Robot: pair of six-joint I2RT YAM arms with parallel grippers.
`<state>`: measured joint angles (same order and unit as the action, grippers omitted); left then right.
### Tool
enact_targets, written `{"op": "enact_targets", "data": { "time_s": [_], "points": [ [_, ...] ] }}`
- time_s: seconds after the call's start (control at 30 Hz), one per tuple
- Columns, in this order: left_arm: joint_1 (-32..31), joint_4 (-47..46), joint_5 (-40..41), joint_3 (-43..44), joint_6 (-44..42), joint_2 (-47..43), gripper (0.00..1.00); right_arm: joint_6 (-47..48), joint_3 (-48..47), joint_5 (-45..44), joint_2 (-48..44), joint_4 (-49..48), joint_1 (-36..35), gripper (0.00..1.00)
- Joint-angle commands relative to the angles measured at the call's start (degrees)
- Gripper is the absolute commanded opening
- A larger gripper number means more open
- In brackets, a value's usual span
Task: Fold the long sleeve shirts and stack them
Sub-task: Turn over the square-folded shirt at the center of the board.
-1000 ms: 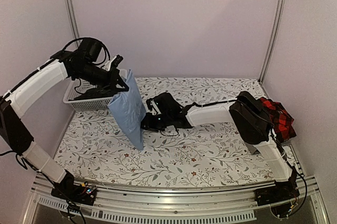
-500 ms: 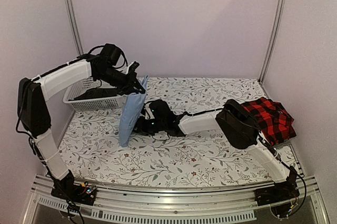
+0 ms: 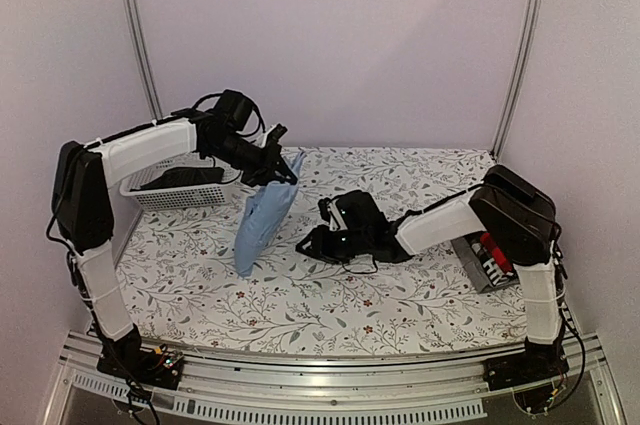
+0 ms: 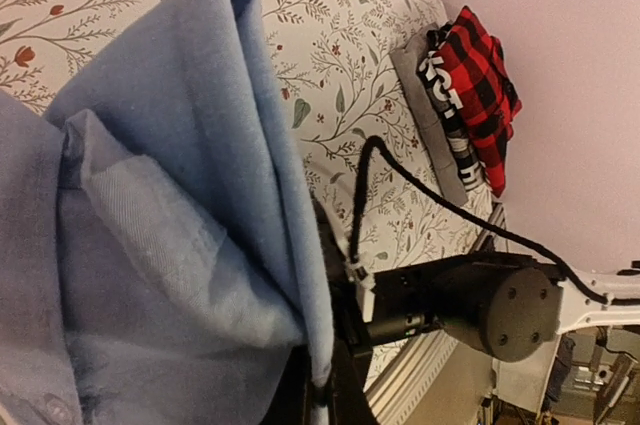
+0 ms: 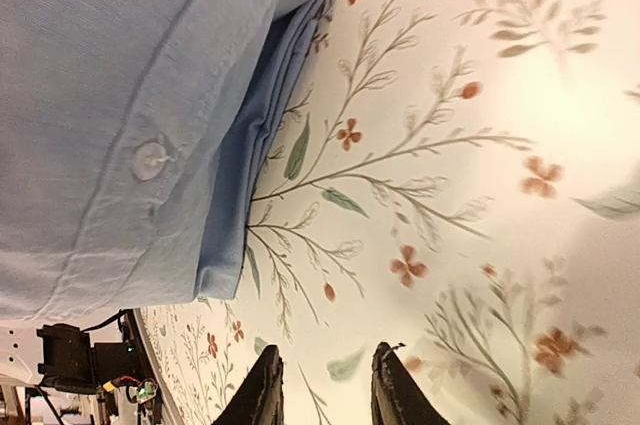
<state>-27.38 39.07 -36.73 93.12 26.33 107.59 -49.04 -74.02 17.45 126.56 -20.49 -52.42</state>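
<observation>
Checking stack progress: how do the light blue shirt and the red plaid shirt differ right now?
The light blue shirt hangs bunched from the left claw; the red plaid shirt lies folded on the grey shirt. The blue one is plain, the plaid one checked. Both are cloth shirts.

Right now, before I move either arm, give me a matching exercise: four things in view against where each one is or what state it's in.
Things:
1 light blue shirt
2 plaid shirt
3 basket
4 right gripper

Places or states:
a lying on the grey shirt
b open, low over the table
c held up by the left gripper
d far left corner

Pairs: 1-c, 2-a, 3-d, 4-b.
</observation>
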Motion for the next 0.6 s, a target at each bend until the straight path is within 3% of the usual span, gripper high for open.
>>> {"op": "enact_targets", "data": {
  "time_s": [0.0, 0.1, 0.2, 0.27, 0.3, 0.43, 0.57],
  "points": [
    [-4.37, -4.99, 1.17, 1.95, 3.11, 3.63, 0.0, 3.03, 10.31, -7.72, -13.74, 3.83, 1.42, 0.32],
    [-8.43, -8.67, 3.89, 4.0, 7.13, 7.49, 0.01, 3.63, 16.22, -11.89, -22.33, 8.93, 3.04, 0.39],
    [-12.77, -10.09, 9.09, 9.13, 9.96, 13.18, 0.28, 4.19, 21.63, -15.59, -29.14, 14.33, 4.87, 0.48],
    [-14.68, -9.54, 11.67, 13.03, 10.37, 15.45, 0.38, 4.81, 23.34, -18.15, -33.64, 18.81, 5.53, 0.57],
    [-15.22, -9.04, 12.82, 14.83, 10.39, 15.95, 0.48, 5.28, 23.54, -19.47, -35.49, 20.12, 5.57, 0.61],
    [-14.86, -8.39, 16.3, 16.19, 9.81, 13.78, 0.54, 7.58, 21.93, -18.98, -37.76, 23.25, 5.58, 0.7],
    [-11.67, -9.29, 19.54, 7.87, 9.35, 6.86, 0.56, 9.05, 16.5, -16.41, -32.07, 24.73, 5.58, 0.73]
  ]
}}
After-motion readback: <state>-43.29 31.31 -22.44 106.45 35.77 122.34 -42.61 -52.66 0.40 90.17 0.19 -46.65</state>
